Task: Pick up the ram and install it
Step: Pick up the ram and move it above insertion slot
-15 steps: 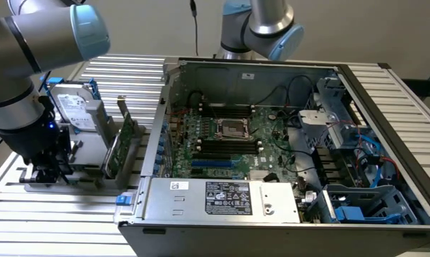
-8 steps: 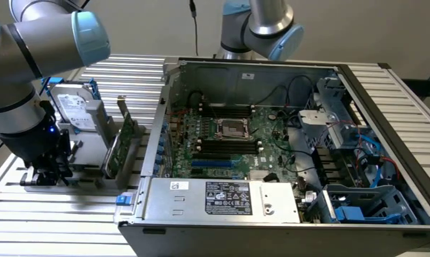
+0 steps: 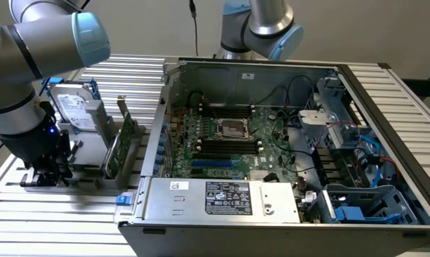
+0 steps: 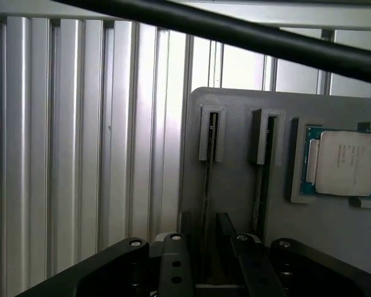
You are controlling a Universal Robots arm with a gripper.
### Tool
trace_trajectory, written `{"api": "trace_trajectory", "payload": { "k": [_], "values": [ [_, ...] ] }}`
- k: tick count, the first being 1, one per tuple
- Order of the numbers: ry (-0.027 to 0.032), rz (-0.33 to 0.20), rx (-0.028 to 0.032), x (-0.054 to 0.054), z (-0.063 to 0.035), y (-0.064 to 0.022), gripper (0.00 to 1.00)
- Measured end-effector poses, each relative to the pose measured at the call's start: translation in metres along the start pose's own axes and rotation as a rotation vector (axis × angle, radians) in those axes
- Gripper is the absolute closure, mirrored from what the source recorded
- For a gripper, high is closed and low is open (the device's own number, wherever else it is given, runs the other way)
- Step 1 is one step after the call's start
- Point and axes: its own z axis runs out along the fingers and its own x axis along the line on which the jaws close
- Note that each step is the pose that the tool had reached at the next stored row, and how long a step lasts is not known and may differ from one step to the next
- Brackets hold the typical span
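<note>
The gripper hangs low over a grey holder on the slatted table, at the exterior view's left, outside the open case. In the wrist view the holder carries 2 slotted brackets. The ram stands on edge in 1 of them, seen as a thin dark line running from the bracket straight into the gap of the gripper. The jaws stand apart, 1 of the black fingers on each side of the ram's edge, with a sliver of space showing between finger and ram on both sides. The 2nd bracket holds another thin edge-on strip, just outside the jaws. A CPU lies flat in a recess of the holder, beyond that strip. In the exterior view a drive and a green card stand upright on the holder, between the gripper and the case. Inside the case, the motherboard lies exposed.
</note>
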Motion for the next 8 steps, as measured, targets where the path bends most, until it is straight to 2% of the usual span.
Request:
{"api": "trace_trajectory", "payload": {
  "k": [6,8],
  "values": [
    [-0.0008,-0.005,0.0021,0.0001,0.0003,0.0002,0.69],
    [-0.0023,-0.005,0.0023,0.0002,0.0005,0.0001,0.78]
  ]
}}
